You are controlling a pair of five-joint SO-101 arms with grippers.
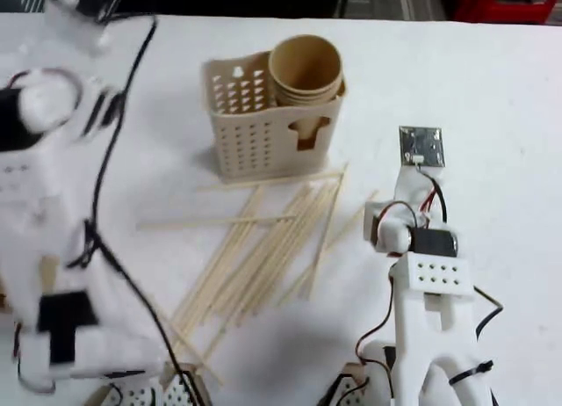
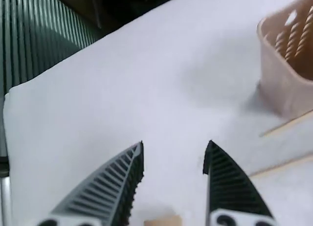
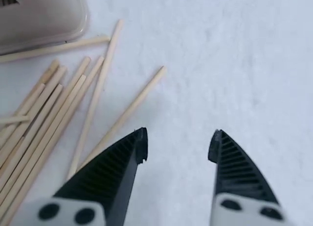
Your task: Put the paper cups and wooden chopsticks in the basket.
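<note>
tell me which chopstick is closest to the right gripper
The stray chopstick lying apart from the bunch; one end runs up to the right gripper, while the rest lie bunched toward the basket.

The basket (image 1: 263,134) is beige, its walls dotted with rows of small holes — the paper cups (image 1: 306,68) in it are tan brown. The wooden chopsticks (image 1: 255,248) are pale straw on a white desk (image 1: 492,98). The left gripper (image 2: 173,155) and right gripper (image 3: 177,143) have black fingers (image 3: 115,172) — finely ribbed.
</note>
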